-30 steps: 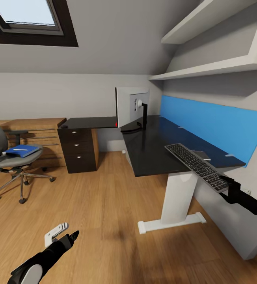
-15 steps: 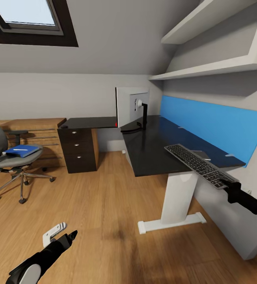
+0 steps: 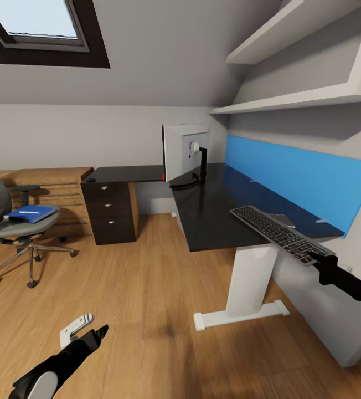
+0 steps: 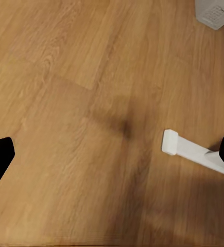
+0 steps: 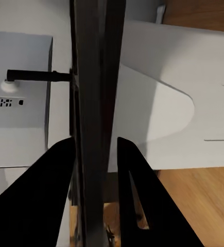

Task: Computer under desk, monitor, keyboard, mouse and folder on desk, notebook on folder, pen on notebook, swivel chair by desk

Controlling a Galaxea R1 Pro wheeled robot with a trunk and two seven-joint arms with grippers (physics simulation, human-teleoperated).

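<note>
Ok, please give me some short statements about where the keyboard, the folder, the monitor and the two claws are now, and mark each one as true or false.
1. The right claw is shut on the keyboard. True.
2. The keyboard lies flat in the middle of the desk. False: it is tilted, held at the desk's near end.
3. The blue folder lies on the swivel chair. True.
4. The monitor stands on the floor. False: it stands on the desk.
5. The left claw holds the mouse. False: it is open and empty, above the wooden floor.
</note>
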